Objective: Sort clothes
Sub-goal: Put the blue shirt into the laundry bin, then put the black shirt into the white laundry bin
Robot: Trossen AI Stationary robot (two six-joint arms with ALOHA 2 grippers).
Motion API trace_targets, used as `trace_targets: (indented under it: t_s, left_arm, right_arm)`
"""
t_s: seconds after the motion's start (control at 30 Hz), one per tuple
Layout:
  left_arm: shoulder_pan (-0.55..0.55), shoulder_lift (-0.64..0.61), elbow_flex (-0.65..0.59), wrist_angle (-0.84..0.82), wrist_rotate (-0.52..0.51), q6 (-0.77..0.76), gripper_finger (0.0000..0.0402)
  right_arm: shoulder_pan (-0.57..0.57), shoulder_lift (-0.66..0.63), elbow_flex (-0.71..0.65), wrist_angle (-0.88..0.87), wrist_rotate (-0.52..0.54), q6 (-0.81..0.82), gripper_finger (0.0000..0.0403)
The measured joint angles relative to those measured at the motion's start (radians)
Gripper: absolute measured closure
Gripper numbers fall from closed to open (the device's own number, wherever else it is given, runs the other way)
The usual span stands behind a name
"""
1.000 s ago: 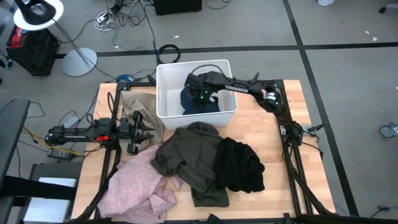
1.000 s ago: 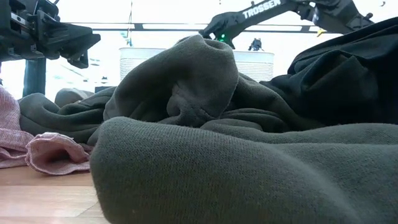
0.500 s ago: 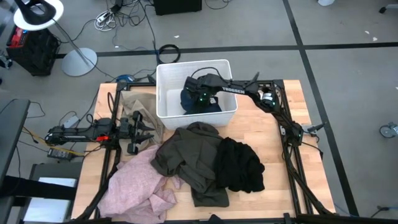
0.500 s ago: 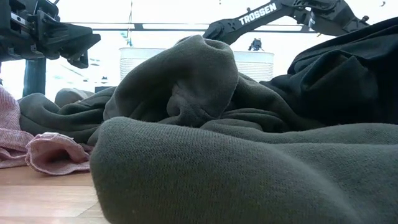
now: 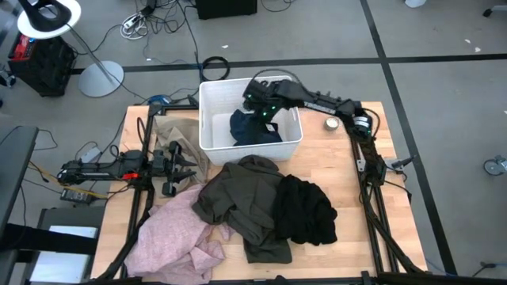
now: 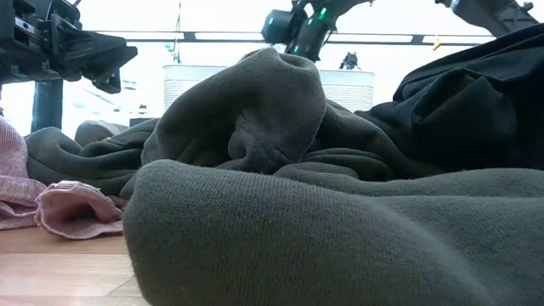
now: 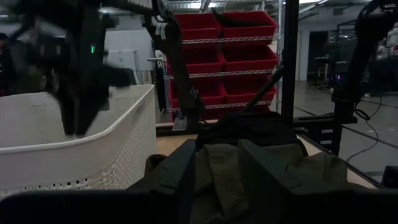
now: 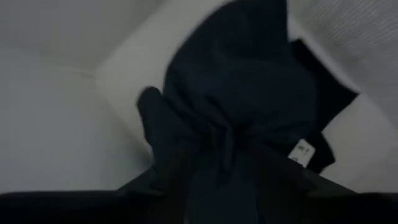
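While the right gripper (image 5: 261, 101) hangs above the white bin (image 5: 207, 119), the dark blue garment (image 5: 255, 131) lies inside the bin, below it and not held. In the right wrist view this blue cloth (image 8: 236, 112) sits in a heap on the bin floor. The right fingers are spread.

The left gripper (image 5: 184, 166) waits high over the left side of the table (image 5: 333, 166), with its 2 fingers spread apart and nothing between them. The tan garment (image 5: 176, 131) lies just beside the bin, near this gripper.

On the table in front of the bin are 3 more clothes. The olive green garment (image 5: 242, 198) is in the middle. The black garment (image 5: 305, 210) touches its right side. The pink garment (image 5: 174, 237) lies at its left, near the front edge.
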Motion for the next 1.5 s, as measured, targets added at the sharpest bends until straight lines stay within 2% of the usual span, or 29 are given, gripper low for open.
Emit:
trace_targets:
  t_s: [0.6,0.87,1.1,1.2,1.5]
  left_arm:
    - [0.000,0.000,0.000,0.000,0.000,0.000,0.0276]
    - [0.000,0.000,0.000,0.000,0.000,0.000,0.0276]
    - [0.000,0.000,0.000,0.000,0.000,0.000,0.0276]
    - [0.000,0.000,0.000,0.000,0.000,0.000,0.0276]
    - [0.000,0.000,0.000,0.000,0.000,0.000,0.0276]
  right_arm:
    - [0.045,-0.357,0.000,-0.005,0.026,-0.026,0.0238]
    - [0.105,-0.513,0.000,-0.018,0.028,-0.022,0.0238]
    - [0.208,-0.611,0.000,-0.093,0.060,-0.004,0.0238]
    - [0.268,-0.644,0.000,-0.123,0.106,0.012,0.0238]
    - [0.469,-0.719,0.000,-0.250,0.340,0.126,0.0238]
